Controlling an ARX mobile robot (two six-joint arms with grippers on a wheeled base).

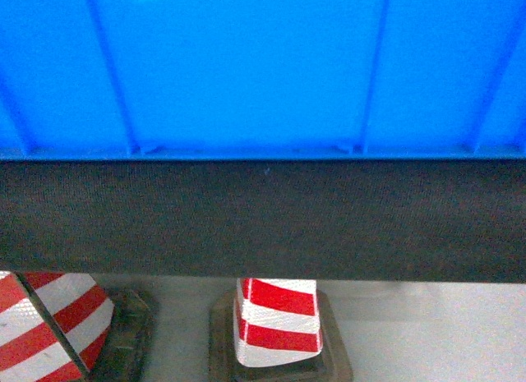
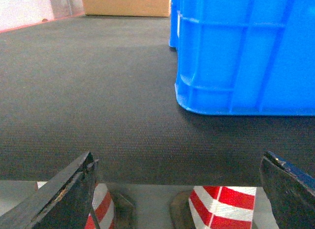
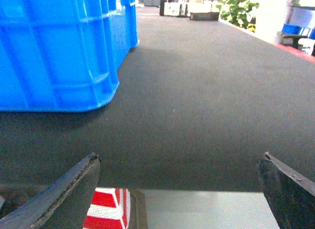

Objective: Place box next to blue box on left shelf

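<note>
The box [image 1: 263, 70] is sitting on the dark worktop [image 1: 263, 218] close to its near edge, filling my head view. I am holding my left hand [image 2: 179, 189] and right hand [image 3: 179, 189] wide apart, gripping and touching nothing. A lopsided grip could be tipping the box over the striped cones [image 1: 278, 320] below

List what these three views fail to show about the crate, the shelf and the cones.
- Blue crate: head view's top and side edges cut off its rim and interior; contents unknown.
- Left shelf: in no view.
- Right cone: top hidden by the dark mat.
- Left gripper, right gripper: only jaw tips show, spread apart, empty.
</note>
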